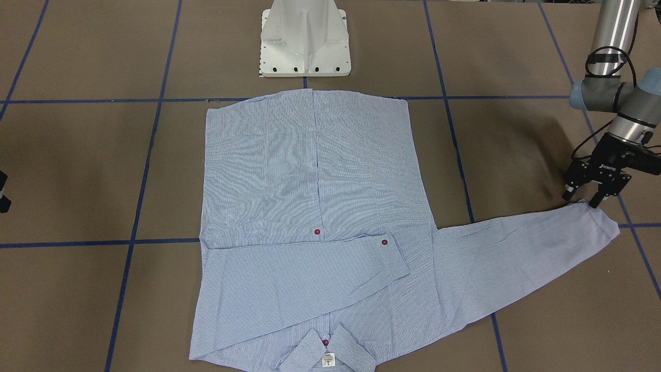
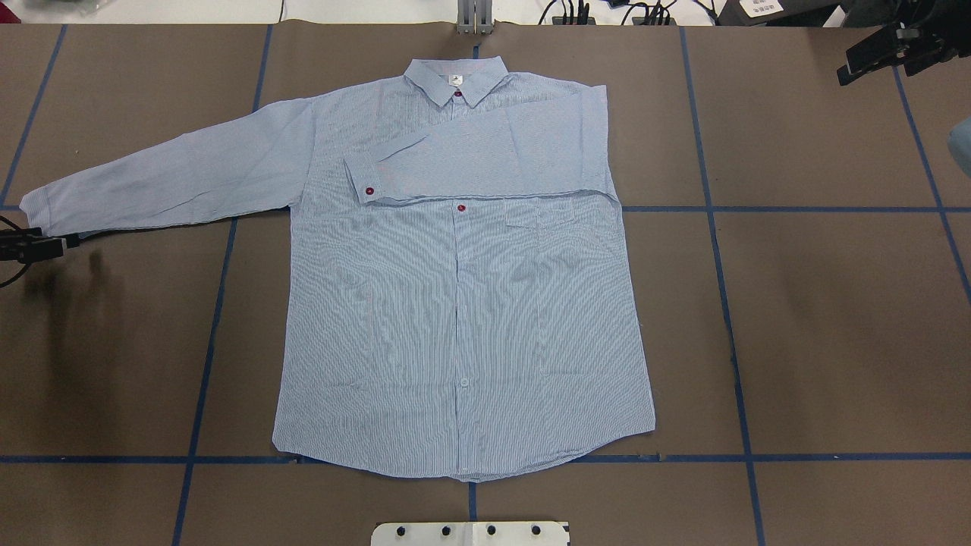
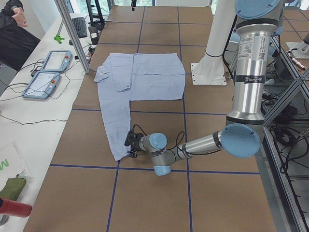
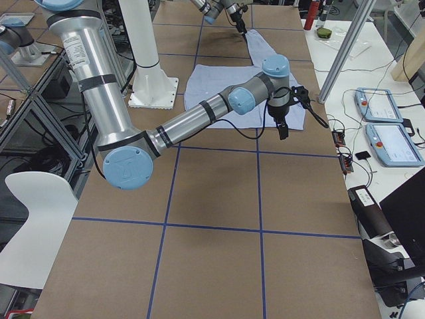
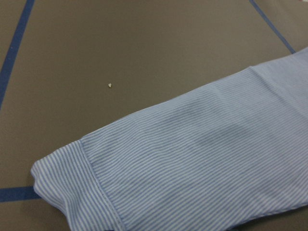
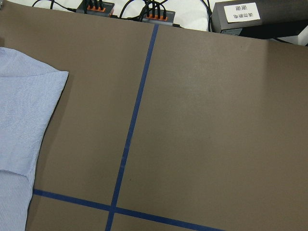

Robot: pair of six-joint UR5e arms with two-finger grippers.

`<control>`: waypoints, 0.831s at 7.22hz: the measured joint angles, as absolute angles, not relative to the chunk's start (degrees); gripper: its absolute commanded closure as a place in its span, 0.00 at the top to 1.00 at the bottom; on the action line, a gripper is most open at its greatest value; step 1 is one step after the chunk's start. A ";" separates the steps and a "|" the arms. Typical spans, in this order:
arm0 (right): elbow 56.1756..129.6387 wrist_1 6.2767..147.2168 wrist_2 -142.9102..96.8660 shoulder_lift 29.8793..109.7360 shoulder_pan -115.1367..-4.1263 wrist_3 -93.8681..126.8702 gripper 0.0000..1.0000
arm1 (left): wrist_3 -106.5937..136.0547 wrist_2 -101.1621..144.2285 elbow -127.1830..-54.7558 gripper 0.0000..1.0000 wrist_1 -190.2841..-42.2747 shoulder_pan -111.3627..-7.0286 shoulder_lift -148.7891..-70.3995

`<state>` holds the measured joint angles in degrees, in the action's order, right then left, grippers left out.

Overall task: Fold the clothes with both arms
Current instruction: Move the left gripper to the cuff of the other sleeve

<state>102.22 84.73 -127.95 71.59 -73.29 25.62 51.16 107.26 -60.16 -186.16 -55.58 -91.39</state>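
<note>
**Q:** What surface and room are shown?

**A:** A brown tabletop [image 2: 834, 318], ruled into large squares by blue tape [image 2: 717, 250]. My white pedestal [image 1: 304, 41] stands at its near edge. On the far side runs a white bench [image 3: 19, 130] carrying two pendants [image 3: 42, 84] and loose cables, with an aluminium post [image 3: 72, 34] rising beside them. A person's dark sleeve [image 3: 12, 38] shows in the corner of the left side view.

**Q:** Where does the shirt lie, and how does it look?

**A:** The shirt [image 2: 463, 326] lies flat at the middle of the tabletop, front up and buttoned. Its hem is toward my pedestal and its collar [image 2: 432, 76] is away from it. The cloth is light blue with fine white stripes. It has dark red buttons [image 2: 461, 206], a chest pocket [image 2: 540, 214] and a small white label [image 2: 457, 79] at the neck. The folded sleeve [image 2: 493, 163] lies across the chest just below the collar, and its cuff shows one red button. The outstretched sleeve [image 2: 167, 178] lies straight on the tabletop to my left, slanting slightly toward me.

**Q:** And the end effectors?

**A:** My left end effector [image 1: 581, 200] has its fingers spread and grips nothing. It is poised at the edge of the outstretched cuff [image 1: 601, 223], and I cannot tell whether it touches. My right end effector [image 2: 865, 59] hangs over bare tabletop at the far right corner, well apart from the shirt. Whether its fingers are spread or pressed together, I cannot tell.
</note>
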 measured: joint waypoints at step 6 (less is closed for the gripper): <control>102.47 84.69 -127.68 71.62 -73.21 25.78 1.00 | 48.37 114.46 -58.48 0.78 -185.40 -62.61 -92.28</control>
<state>102.47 84.69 -127.68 71.62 -73.21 25.78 48.37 114.46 -58.48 -185.40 -62.61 -92.28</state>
